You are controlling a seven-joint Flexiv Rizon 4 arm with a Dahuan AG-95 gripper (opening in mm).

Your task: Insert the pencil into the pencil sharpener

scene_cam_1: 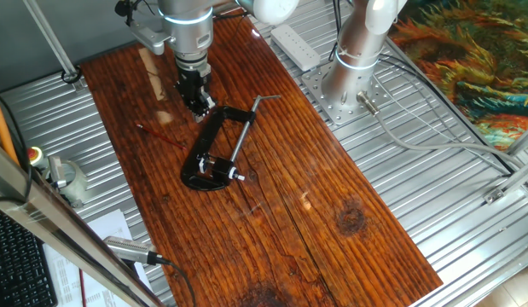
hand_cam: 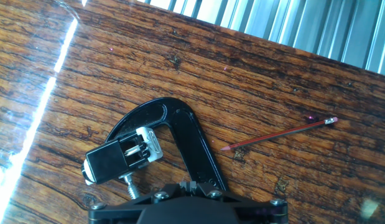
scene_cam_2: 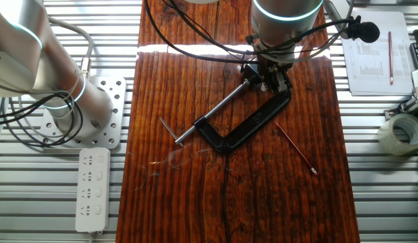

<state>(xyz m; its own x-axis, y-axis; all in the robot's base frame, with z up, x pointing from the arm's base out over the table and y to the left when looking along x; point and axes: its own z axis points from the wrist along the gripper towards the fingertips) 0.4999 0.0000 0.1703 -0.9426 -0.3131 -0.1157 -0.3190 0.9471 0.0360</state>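
The pencil (hand_cam: 279, 134) is a thin dark-red stick with a pale end, lying flat on the wooden table (hand_cam: 254, 68) to the right of the black C-clamp (hand_cam: 189, 140). In the other fixed view the pencil (scene_cam_2: 295, 148) also lies apart from the clamp (scene_cam_2: 252, 121). The pencil sharpener (hand_cam: 120, 155), a small dark block with silver glints, sits clamped between the screw and the curved end of the clamp. My gripper (hand_cam: 192, 185) hovers over the clamp's spine, shut and holding nothing. It is a hand's width left of the pencil.
The clamp's long silver screw rod (scene_cam_2: 215, 108) and T-handle (scene_cam_2: 169, 131) stick out to the left. A second arm's base (scene_cam_2: 73, 111) and a power strip (scene_cam_2: 92, 189) sit beside the board. A tape roll (scene_cam_2: 401, 131) and papers (scene_cam_2: 374, 54) lie at the right.
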